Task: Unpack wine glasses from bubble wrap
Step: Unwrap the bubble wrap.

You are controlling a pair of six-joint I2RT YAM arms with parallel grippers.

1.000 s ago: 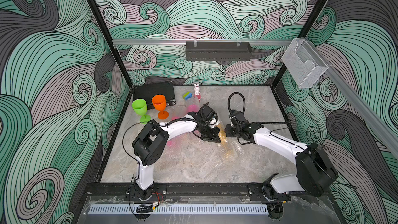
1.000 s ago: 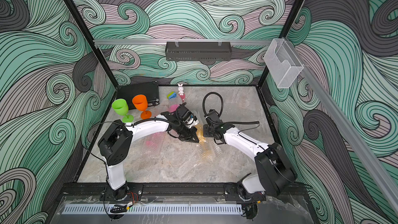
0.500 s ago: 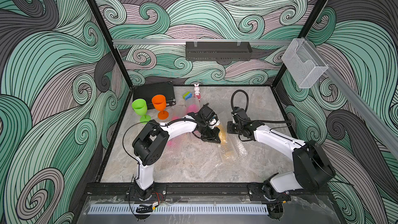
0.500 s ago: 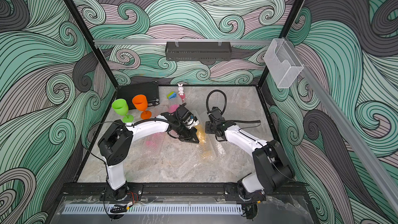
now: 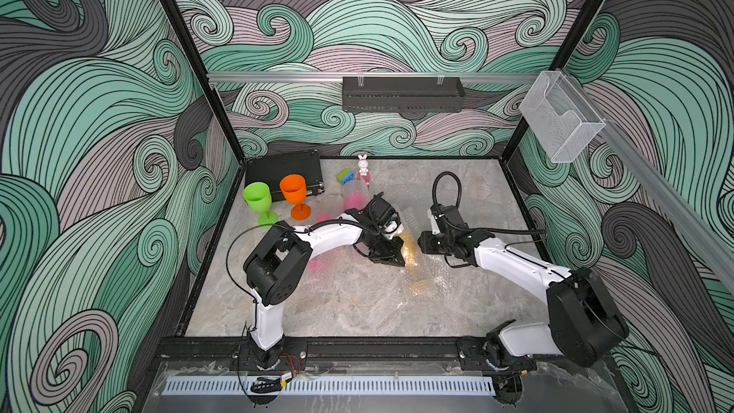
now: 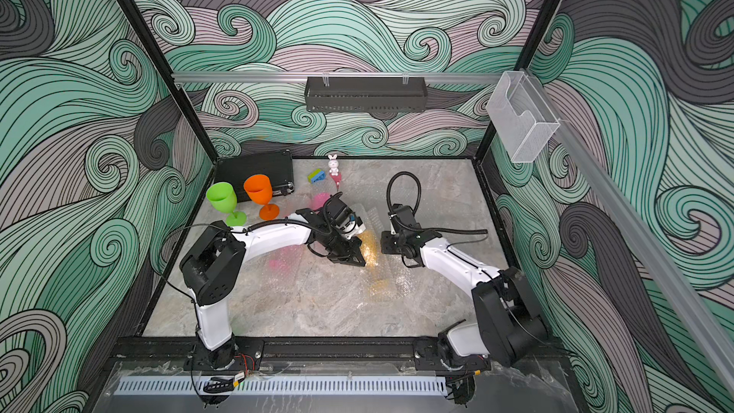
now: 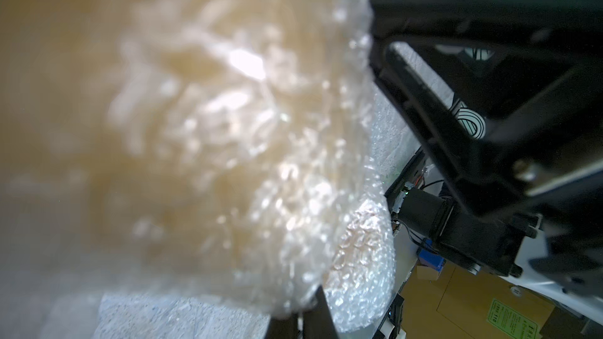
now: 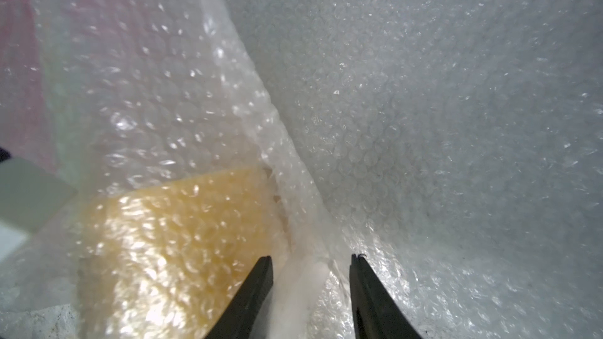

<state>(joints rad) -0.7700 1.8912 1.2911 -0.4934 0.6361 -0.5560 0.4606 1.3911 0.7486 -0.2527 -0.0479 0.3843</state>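
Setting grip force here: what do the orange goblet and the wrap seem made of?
The orange goblet: likely plastic, not glass; it is opaque and evenly coloured, with a dull satin sheen. The wrap: thin clear plastic film with air bubbles; it is dimpled, glinting and creased, and the yellow goblet shows through it.

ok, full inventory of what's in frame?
lime goblet: 1, green, upright, far left
orange goblet: 1, orange, upright beside it
pink goblets: 2, pink, wrapped; one near the rabbit, the second under the left arm
yellow goblet: 1, yellow, wrapped, between the hands
bubble wrap: several pieces, clear, mid-table
rabbit figurine: 1, white, far edge
block: 1, green-blue, beside the rabbit
case: 1, black, far left corner
rack: 1, black, back wall
holder: 1, clear, right wall
left hand: shut on bubble wrap
right hand: open, straddling a wrap fold
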